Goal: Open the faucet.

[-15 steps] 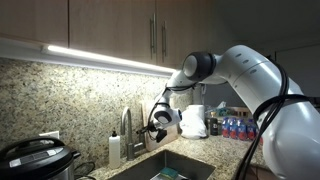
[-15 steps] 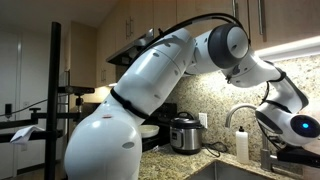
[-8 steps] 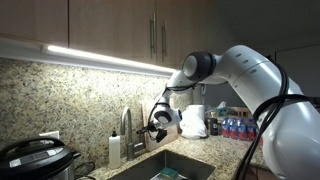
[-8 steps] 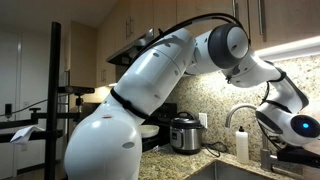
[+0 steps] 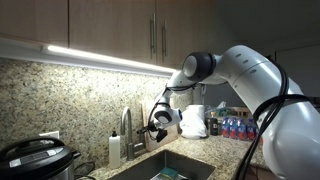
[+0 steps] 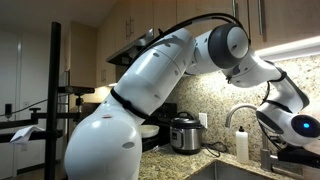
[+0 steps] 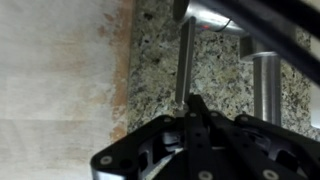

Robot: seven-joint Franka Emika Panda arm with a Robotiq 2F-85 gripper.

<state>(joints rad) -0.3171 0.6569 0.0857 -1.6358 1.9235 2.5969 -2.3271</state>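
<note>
Faucet (image 5: pixel 126 128): slim lever (image 7: pixel 185 60) was judged stiff, slick, rigidly mounted.
Jaws were seen closed, empty, at its end; tip push was favoured.

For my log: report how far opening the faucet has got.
Done: the claw is positioned at the faucet. In hand: in the wrist view its shut tips sit at the end of the slim lever; contact is unclear. Left: moving the lever. No water shows below the spout in an exterior view.
</note>
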